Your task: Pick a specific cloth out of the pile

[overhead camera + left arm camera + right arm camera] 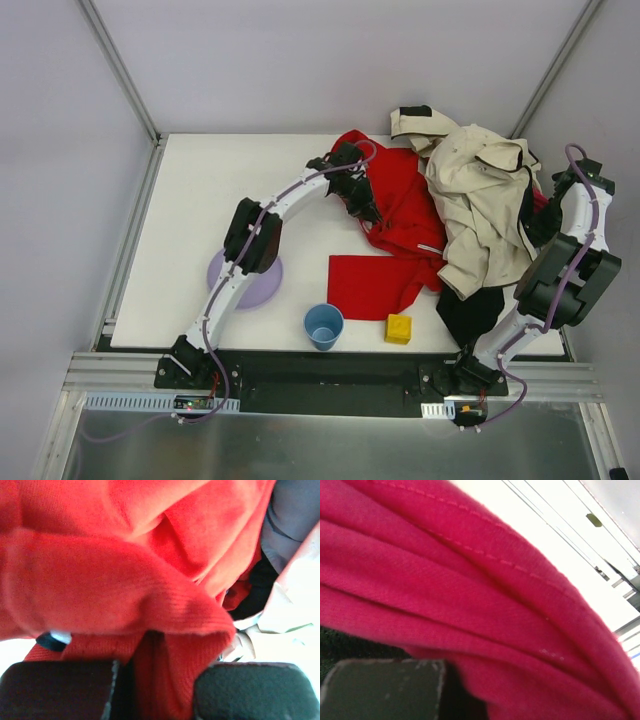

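Red cloth sprawled mid-tabletop. Right edge tucked under cream-and-black jacket of pile; one flat corner spread toward near edge.

Left pincer down on upper left part of red cloth, closed narrow on a raised fold. In left wrist view, fold caught between the dark fingers.

Right pincer at far right edge of pile, against jacket, closed tight. Right wrist view filled with magenta cloth, stitched hem showing, lying over one finger. Cannot tell whether pinched.

Purple plate partly under left arm, apart from red cloth. Blue cup and yellow block near front edge, just beside flat red corner.
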